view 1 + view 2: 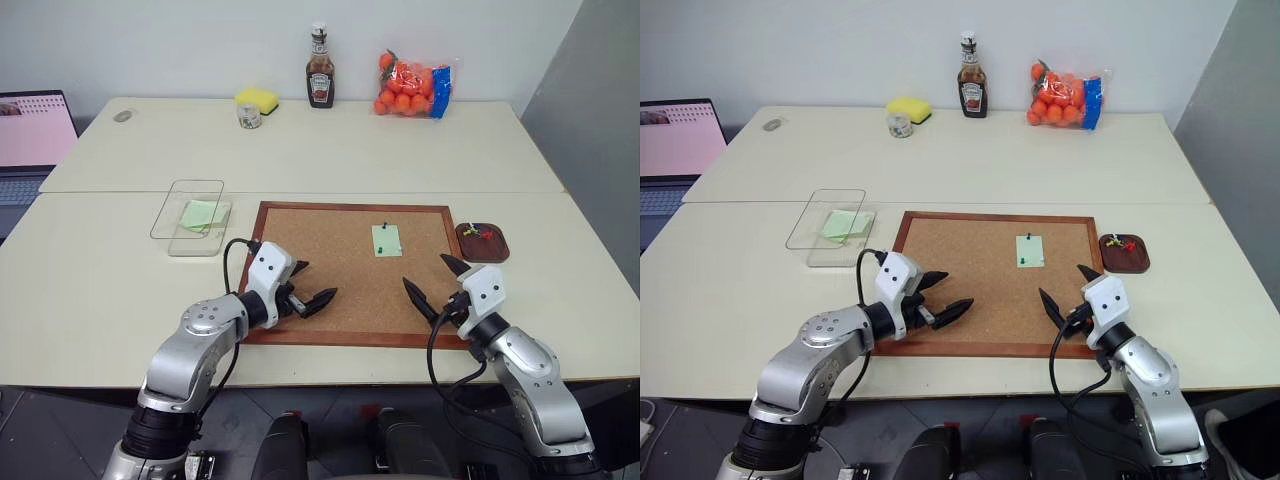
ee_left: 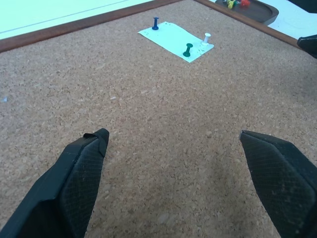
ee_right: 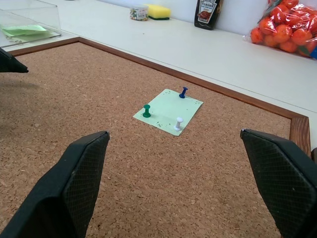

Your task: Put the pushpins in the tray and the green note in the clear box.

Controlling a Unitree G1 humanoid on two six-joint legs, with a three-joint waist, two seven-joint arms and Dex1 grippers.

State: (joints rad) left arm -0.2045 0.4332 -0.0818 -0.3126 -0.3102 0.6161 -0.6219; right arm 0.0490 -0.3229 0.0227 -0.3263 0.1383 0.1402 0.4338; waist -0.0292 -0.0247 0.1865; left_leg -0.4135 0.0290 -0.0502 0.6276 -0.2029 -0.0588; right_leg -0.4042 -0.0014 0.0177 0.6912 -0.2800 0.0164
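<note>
Bare corkboard (image 1: 330, 270) around pinned note (image 1: 387, 240)

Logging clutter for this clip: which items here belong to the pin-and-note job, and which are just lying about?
Job:
- green note on the corkboard, held by three pushpins
- tray, some pins inside
- clear box, holding a lime note

Lying about:
- ketchup bottle
- bag of oranges
- sponge
- small jar
- laptop

The right gripper (image 3: 173, 183) is hanging over the corkboard (image 3: 99, 99), its fingers (image 3: 74, 188) spread wide. Ahead, the green note (image 3: 166, 111) is lying pinned by a blue pin (image 3: 183, 92), a green pin (image 3: 146, 111) and a white pin (image 3: 178, 124). The clear box (image 3: 29, 22) is sitting just past the frame, holding a lime-green note (image 3: 22, 30).
</note>
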